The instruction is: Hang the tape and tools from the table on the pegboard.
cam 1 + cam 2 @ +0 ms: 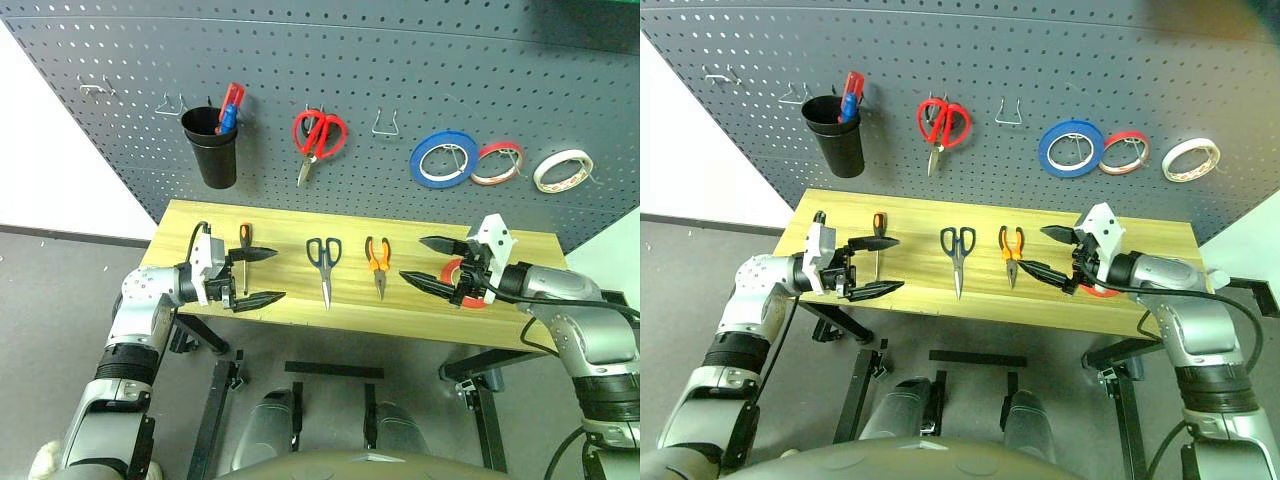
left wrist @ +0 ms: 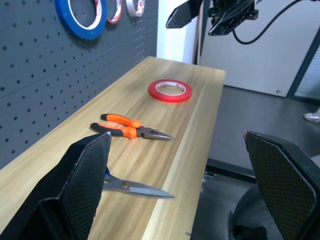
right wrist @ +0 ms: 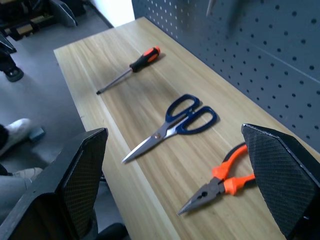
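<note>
Fingers of both grippers stand wide and empty: the right gripper (image 1: 432,264) hovers high above the tape (image 2: 170,90) lying flat at the table's (image 1: 420,315) right end, nearer to it than the left gripper (image 1: 255,276).

the left hand (image 2: 182,195) shows two black fingers (image 2: 80,185) spread wide apart, nothing between them. on the light wood table (image 2: 200,90) lie the red tape (image 2: 170,90), the orange-and-black pliers (image 2: 131,130) and the scissors' blades (image 2: 135,187) near the table's front edge. the pegboard (image 2: 45,70) carries a blue ring (image 2: 81,17). the right hand (image 2: 212,12) hangs above the tape.
</note>
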Tool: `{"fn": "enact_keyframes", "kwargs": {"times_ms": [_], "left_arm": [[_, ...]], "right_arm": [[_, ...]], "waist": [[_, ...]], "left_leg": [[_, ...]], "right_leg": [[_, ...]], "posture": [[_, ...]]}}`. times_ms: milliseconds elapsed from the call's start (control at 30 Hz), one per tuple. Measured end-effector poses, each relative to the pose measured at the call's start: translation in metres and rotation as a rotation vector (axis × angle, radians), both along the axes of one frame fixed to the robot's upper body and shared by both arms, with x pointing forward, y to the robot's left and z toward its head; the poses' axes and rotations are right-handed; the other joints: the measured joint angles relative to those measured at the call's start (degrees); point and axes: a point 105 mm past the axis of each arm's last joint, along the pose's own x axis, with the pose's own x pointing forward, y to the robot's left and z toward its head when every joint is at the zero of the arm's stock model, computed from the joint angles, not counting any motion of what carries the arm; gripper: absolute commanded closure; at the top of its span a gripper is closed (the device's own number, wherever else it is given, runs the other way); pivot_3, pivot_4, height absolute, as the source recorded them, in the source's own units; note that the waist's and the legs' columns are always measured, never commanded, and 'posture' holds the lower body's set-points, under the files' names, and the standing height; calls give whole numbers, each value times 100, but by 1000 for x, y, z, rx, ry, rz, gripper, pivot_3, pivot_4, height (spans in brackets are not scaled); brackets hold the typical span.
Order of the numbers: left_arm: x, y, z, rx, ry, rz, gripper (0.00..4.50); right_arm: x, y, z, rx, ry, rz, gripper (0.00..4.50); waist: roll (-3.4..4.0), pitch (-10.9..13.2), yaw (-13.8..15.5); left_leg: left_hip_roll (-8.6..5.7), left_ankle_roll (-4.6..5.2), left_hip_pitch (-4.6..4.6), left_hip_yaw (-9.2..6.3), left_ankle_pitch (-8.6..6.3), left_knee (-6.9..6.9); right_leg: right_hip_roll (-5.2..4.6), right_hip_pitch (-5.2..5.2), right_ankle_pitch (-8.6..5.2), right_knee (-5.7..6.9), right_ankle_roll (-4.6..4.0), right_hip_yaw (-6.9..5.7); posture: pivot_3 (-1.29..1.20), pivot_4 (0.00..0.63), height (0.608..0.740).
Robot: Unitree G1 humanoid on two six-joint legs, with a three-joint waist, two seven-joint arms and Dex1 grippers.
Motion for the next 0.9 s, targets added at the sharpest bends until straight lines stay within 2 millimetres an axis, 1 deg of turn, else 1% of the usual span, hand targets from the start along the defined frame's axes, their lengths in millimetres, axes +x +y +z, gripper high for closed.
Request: {"fn": "enact_keyframes", "kwargs": {"times_ms": [167,367,533,667,767,833,900], "left_arm": [[4,-4,10,4,-29,-34,43],[2,-9,7,8,-14,-68,43],[2,-18,7,4,-7,-100,43],[5,-26,7,9,-9,-117,43],[11,-37,5,7,1,-118,43],[20,-48,10,8,-13,-120,43],[26,-57,17,8,-36,-123,43]], "right_arm": [[-1,-2,-4,-8,5,-23,0],[-6,-9,-15,-15,45,-93,0],[-4,-27,-23,-126,70,-182,0],[-4,-41,-32,-183,109,-250,0],[0,-58,-45,-258,161,-337,0],[4,-65,-50,-282,187,-371,0],[5,-67,-52,-301,192,-377,0]], "waist": [[0,0,0],[0,0,-13],[0,0,-21],[0,0,-29],[-3,5,-60],[-5,15,-107],[-2,23,-176]], "left_leg": [[0,0,0,1,0,0],[0,0,-1,1,0,0],[0,0,-1,1,0,0],[1,0,-1,2,0,0],[1,1,-2,0,0,1],[1,2,-3,-4,-1,2],[2,10,-6,-25,-6,1]], "right_leg": [[0,1,0,-2,0,0],[0,1,0,-2,0,0],[1,1,0,-2,-1,0],[1,1,0,-4,-1,0],[1,2,2,-8,-3,0],[1,3,2,-8,-3,-1],[0,2,2,-12,-3,0]], "posture": [[174,139,728],[146,133,728],[115,136,728],[98,165,728],[85,197,728],[79,210,728],[74,237,728]]}}
